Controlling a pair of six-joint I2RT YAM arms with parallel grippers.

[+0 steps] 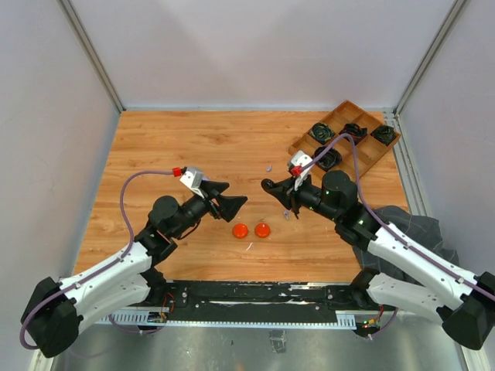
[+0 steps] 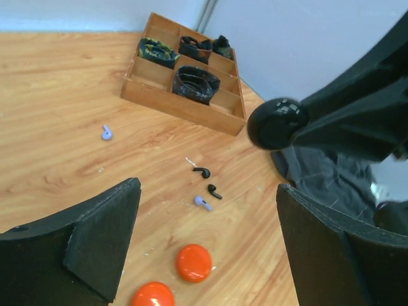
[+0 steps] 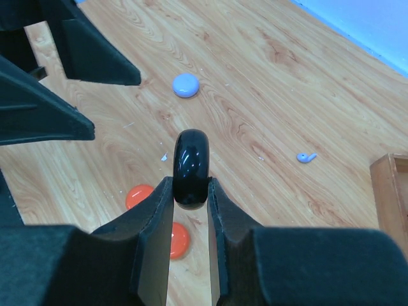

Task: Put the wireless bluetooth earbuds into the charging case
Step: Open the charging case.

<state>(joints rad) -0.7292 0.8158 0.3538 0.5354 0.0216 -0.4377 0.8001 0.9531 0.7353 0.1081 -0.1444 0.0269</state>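
— Anything to fear from here?

— Plenty. Pinched edge-on by its rounded rim in the right gripper (image 3: 190, 186), clamped hard on it above the table (image 1: 155, 147): the black charging case (image 3: 191, 167). Easy to squirt from so narrow a hold, or to swivel.

— And in the left gripper (image 1: 238, 201)?

— Nothing. Spread wide, hovering at eight o'clock of the case from overhead. No open lid to be seen on it. Likely to knock it loose when prising it open.

— Where to look for the buds?

— Down on the wood. Black earbuds (image 2: 202, 171) and a lilac earbud (image 2: 203, 203) bunched at twelve o'clock of the orange discs (image 2: 194, 262) in the left wrist view, with a second lilac earbud (image 2: 106, 132) out at eleven o'clock. Tiny, smooth, close-packed: liable to skid off or be scattered by broad fingers. Not to be confused with the coiled cables (image 2: 194, 81) in the wooden tray (image 2: 185, 107) at the table's two o'clock.
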